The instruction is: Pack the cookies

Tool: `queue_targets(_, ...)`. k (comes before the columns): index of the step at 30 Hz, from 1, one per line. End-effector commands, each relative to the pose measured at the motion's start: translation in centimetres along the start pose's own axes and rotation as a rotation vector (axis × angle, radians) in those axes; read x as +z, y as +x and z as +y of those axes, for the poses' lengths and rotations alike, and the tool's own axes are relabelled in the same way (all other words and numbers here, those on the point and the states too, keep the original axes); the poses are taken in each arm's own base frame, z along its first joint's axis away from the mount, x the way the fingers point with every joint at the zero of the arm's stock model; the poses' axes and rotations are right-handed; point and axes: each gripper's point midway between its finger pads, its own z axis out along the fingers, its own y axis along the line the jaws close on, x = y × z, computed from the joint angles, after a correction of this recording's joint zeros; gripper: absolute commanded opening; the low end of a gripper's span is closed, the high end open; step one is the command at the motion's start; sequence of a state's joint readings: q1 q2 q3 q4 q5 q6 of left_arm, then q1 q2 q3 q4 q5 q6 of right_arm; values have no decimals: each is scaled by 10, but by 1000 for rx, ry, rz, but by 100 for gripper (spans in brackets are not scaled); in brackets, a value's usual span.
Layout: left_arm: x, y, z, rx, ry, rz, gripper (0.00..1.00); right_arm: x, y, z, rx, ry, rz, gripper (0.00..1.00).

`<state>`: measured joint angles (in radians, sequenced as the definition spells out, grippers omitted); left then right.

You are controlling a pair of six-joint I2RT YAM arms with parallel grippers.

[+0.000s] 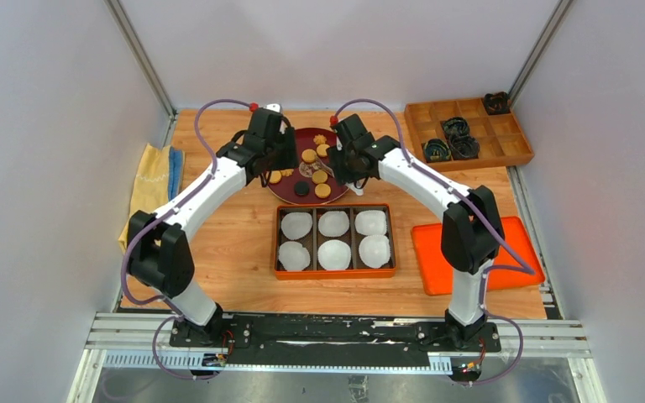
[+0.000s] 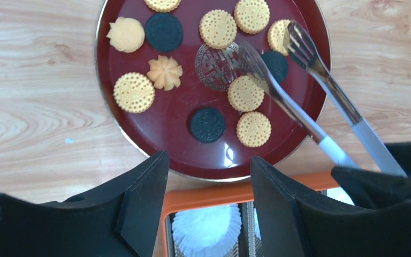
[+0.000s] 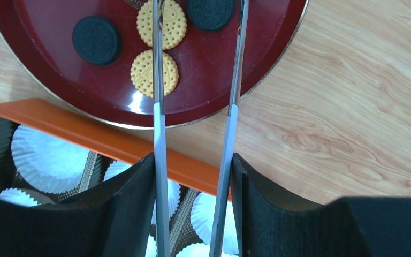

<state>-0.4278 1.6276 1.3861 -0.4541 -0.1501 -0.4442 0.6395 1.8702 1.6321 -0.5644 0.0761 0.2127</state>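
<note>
The cookies [image 2: 244, 93] lay scattered on a dark red plate [image 2: 176, 134]: golden rounds, black ones, a few flower-shaped. The plate's near rim sat just beside the orange box [image 3: 85, 134]. The left gripper [image 2: 208, 160] hung over that rim, jaws spread and empty. The right gripper [image 3: 192, 158] pinched tongs [image 3: 159, 134], their tips parted above the plate.

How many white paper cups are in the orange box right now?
6 paper cups, one per compartment of the orange box: far row left, middle, right; near row left, middle, right. None appears hidden.
</note>
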Motion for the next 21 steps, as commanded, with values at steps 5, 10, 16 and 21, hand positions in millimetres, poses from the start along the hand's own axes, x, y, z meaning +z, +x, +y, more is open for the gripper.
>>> queue_targets(5, -37, -14, 3, 2, 17, -89, 63, 17, -24, -8, -37, 77, -42, 53)
queue_targets(10, -38, -10, 7, 5, 7, -84, 64, 30, -30, -6, -46, 78, -38, 52)
queue_targets(16, -34, -1, 9, 6, 2, -59, 63, 43, -35, -7, -57, 90, -31, 49)
queue_targets(21, -28, 9, 12, 10, -2, -38, 64, 53, -29, -4, -58, 76, -6, 47)
